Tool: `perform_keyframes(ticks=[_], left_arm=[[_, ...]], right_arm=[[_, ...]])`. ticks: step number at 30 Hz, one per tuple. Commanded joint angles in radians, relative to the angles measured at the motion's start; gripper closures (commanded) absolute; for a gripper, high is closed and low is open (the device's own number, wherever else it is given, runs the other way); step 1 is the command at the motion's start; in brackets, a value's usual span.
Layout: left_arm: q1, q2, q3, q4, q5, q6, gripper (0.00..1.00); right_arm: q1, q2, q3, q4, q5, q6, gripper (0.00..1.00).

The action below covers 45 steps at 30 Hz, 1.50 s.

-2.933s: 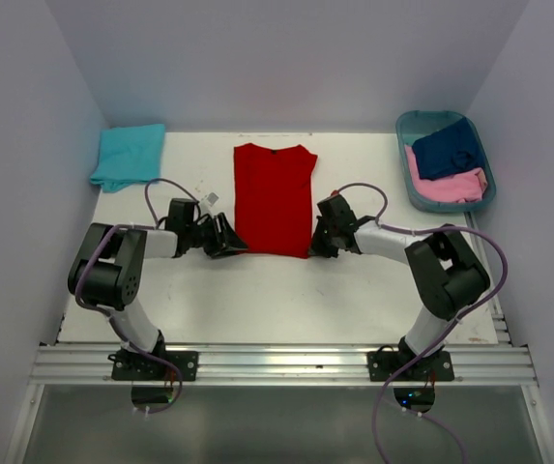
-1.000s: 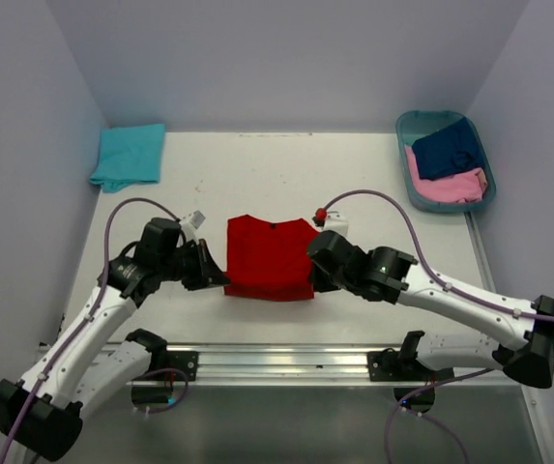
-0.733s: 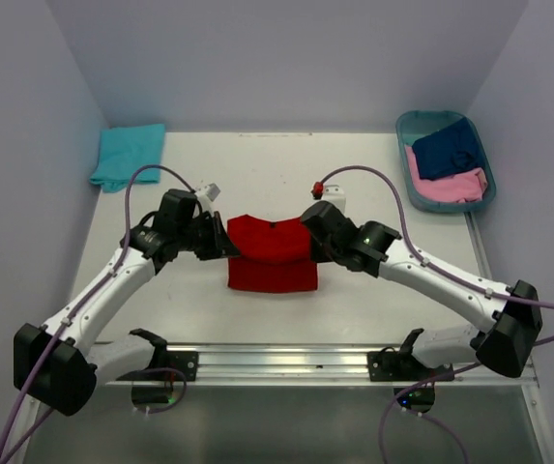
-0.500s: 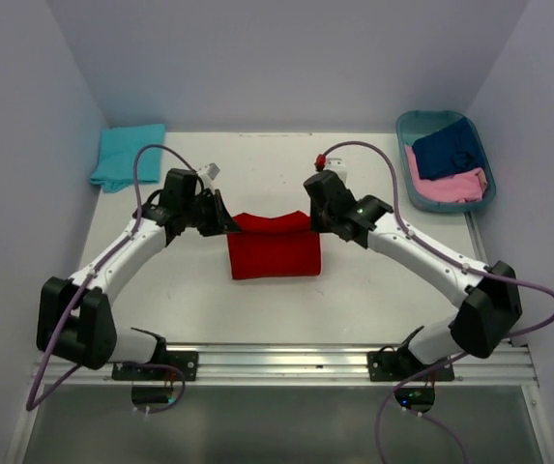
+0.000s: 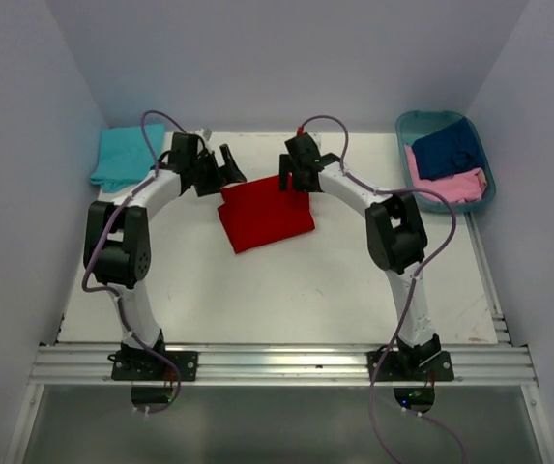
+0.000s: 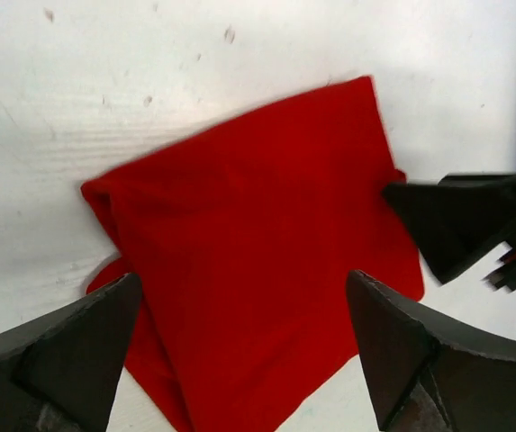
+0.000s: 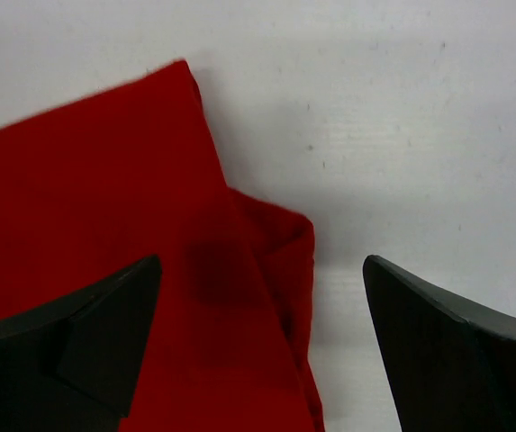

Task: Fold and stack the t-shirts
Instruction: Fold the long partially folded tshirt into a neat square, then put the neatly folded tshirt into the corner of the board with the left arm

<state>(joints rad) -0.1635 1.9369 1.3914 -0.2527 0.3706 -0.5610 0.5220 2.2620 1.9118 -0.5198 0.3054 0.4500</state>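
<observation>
The red t-shirt (image 5: 264, 215) lies folded into a small skewed rectangle on the far half of the white table (image 5: 286, 290). My left gripper (image 5: 230, 172) stands open just above its far left corner, with nothing between the fingers. My right gripper (image 5: 291, 179) stands open over its far right corner, also empty. In the left wrist view the red t-shirt (image 6: 258, 270) fills the space below the left gripper (image 6: 242, 277). In the right wrist view the shirt's folded corner (image 7: 267, 234) lies under the right gripper (image 7: 262, 261). A folded turquoise t-shirt (image 5: 127, 155) rests at the far left corner.
A teal oval basket (image 5: 410, 124) stands at the far right and holds a navy t-shirt (image 5: 448, 148) and a pink t-shirt (image 5: 446, 186). The right gripper's dark fingers (image 6: 447, 225) show at the right edge of the left wrist view. Walls close in on three sides.
Both grippers carried the red shirt's near edge towards the far side, folding it over, then opened and let go. The shirt now lies farther back and turned askew.
</observation>
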Motion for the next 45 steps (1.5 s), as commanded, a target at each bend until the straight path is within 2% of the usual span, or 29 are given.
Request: perform_keyframes(ticks=[1,8,13,14,15,16,17,23,27,33,39,45], left_arm=[[0.001,-0.126,0.052,0.064,-0.048,0.024,0.00],[-0.001,-0.251,-0.044,0.046,-0.029,0.023,0.00],[-0.001,-0.305,-0.175,-0.014,-0.033,0.006,0.00],[-0.001,-0.314,-0.233,-0.013,-0.045,0.003,0.00],[-0.001,-0.325,-0.267,-0.001,-0.048,0.000,0.00],[-0.001,-0.344,-0.332,0.038,-0.052,-0.013,0.00],[0.001,-0.349,-0.359,0.055,-0.062,-0.017,0.00],[0.022,-0.369,-0.512,0.272,0.005,-0.079,0.00],[0.036,-0.328,-0.537,0.320,-0.002,-0.099,0.00],[0.045,-0.198,-0.535,0.392,0.050,-0.157,0.00],[0.041,-0.079,-0.513,0.389,0.108,-0.192,0.00],[-0.016,0.063,-0.453,0.377,0.142,-0.221,0.00]], right_arm=[[0.012,-0.227,-0.124,0.130,0.024,-0.011,0.01],[0.012,-0.424,-0.333,0.194,0.035,-0.042,0.01],[0.001,-0.386,-0.291,0.135,-0.014,-0.070,0.01],[-0.004,-0.354,-0.263,0.120,-0.047,-0.060,0.09],[-0.011,-0.342,-0.251,0.097,-0.077,-0.057,0.22],[-0.016,-0.328,-0.241,0.093,-0.106,-0.057,0.80],[-0.017,-0.318,-0.232,0.093,-0.153,-0.047,1.00],[-0.019,-0.269,-0.264,0.169,-0.399,-0.011,1.00],[-0.017,-0.190,-0.252,0.159,-0.449,-0.002,1.00],[-0.017,-0.111,-0.267,0.178,-0.476,0.013,1.00],[-0.020,-0.073,-0.289,0.178,-0.456,0.013,1.00],[-0.019,-0.082,-0.318,0.178,-0.431,-0.002,1.00]])
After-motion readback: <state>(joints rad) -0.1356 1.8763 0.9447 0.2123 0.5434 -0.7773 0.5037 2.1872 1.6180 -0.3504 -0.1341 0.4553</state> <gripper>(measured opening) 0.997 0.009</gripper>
